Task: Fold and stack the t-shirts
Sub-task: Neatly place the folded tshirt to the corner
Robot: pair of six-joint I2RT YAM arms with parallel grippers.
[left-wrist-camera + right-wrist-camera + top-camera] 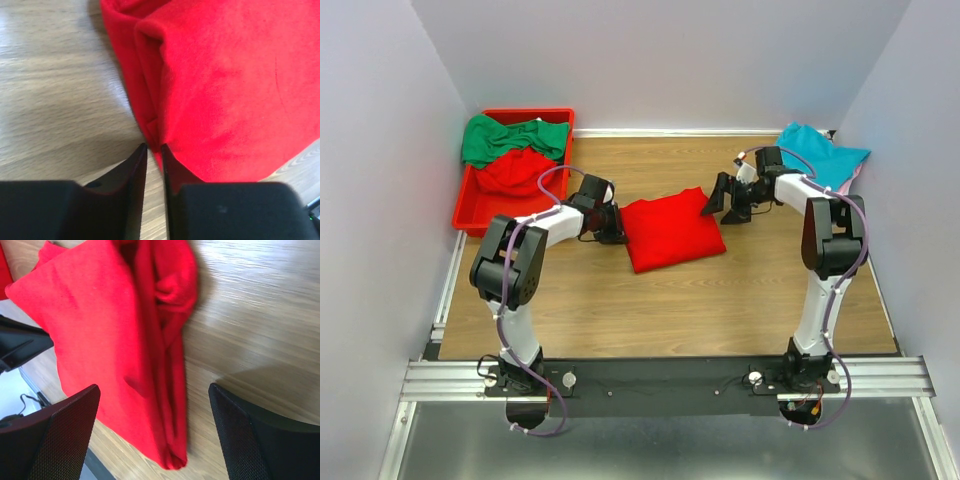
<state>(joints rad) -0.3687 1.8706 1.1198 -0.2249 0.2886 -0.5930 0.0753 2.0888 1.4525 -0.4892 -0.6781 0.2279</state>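
A folded bright red t-shirt lies flat in the middle of the wooden table. My left gripper is at its left edge, low on the table. In the left wrist view the gripper is almost closed, and the red t-shirt puckers into its tips. My right gripper hovers at the shirt's right edge. In the right wrist view the gripper is wide open and empty above the shirt's bunched folded edge.
A red plastic bin at the back left holds a green t-shirt and another red one. A teal t-shirt lies at the back right over a pink one. Walls enclose three sides.
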